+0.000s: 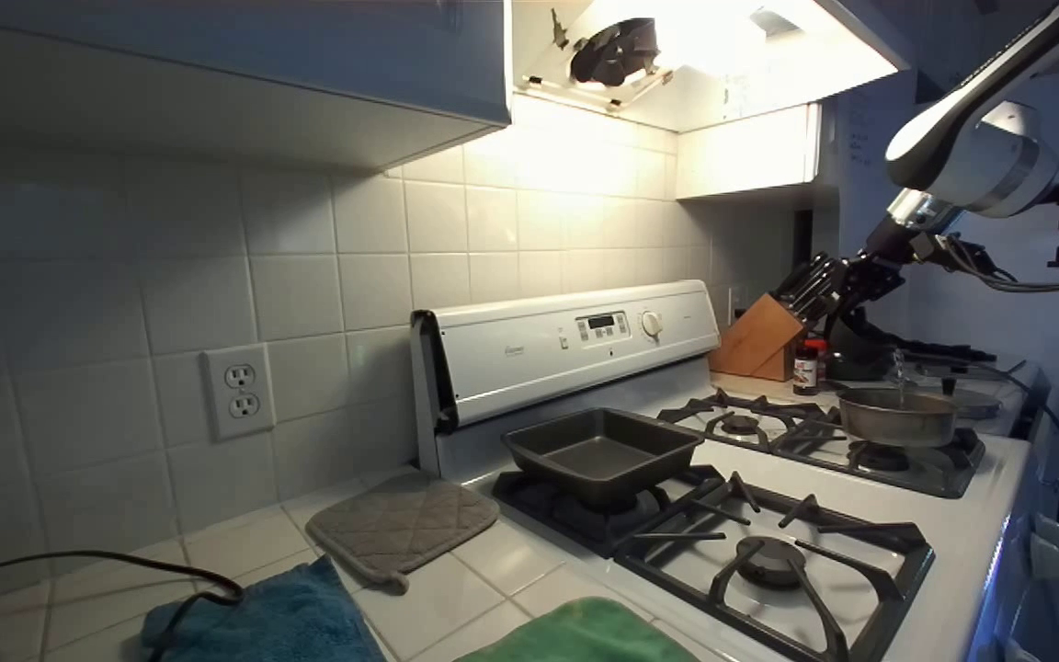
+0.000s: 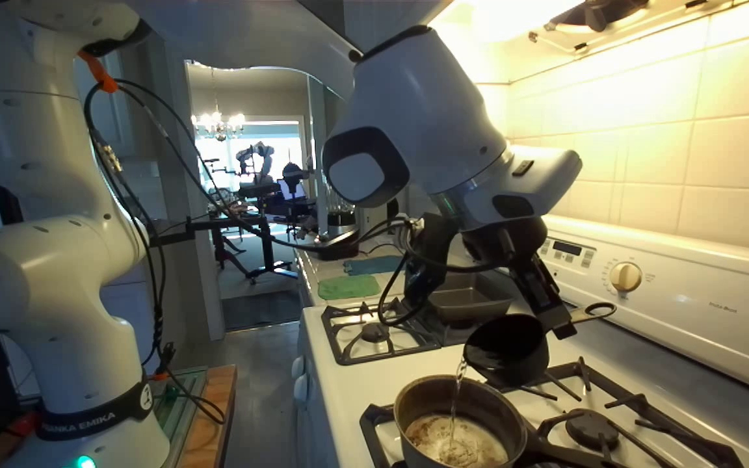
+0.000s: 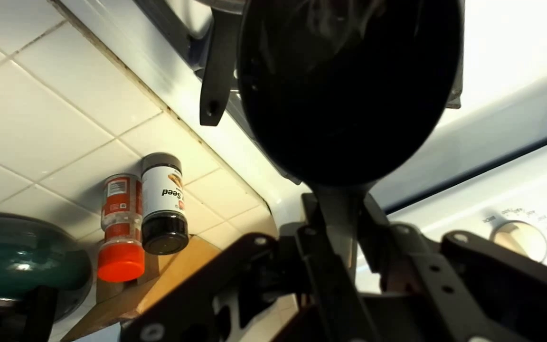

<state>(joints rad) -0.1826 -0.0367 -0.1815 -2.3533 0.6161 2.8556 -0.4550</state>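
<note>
My gripper (image 3: pixel 342 209) is shut on the handle of a small black cup (image 3: pixel 349 95), its fingers gripping either side. The handle's looped end (image 2: pixel 601 310) sticks out behind the fingers in an exterior view. Tilted, the cup hangs just above a saucepan (image 2: pixel 407 422) on a burner, apart from it. A thin stream of water (image 2: pixel 456 396) runs from its lip into the saucepan, where pale brownish liquid covers the bottom. That saucepan (image 1: pixel 893 423) and falling water (image 1: pixel 900 368) show in both exterior views. The cup's inside is mostly dark in the wrist view.
A square baking pan (image 1: pixel 603 450) sits on a far burner. Two spice jars (image 3: pixel 164 204) and a wooden knife block (image 1: pixel 759 345) stand beside the stove, near a green lidded pan (image 3: pixel 22 261). The stove's back panel (image 2: pixel 686 292) rises close behind the cup.
</note>
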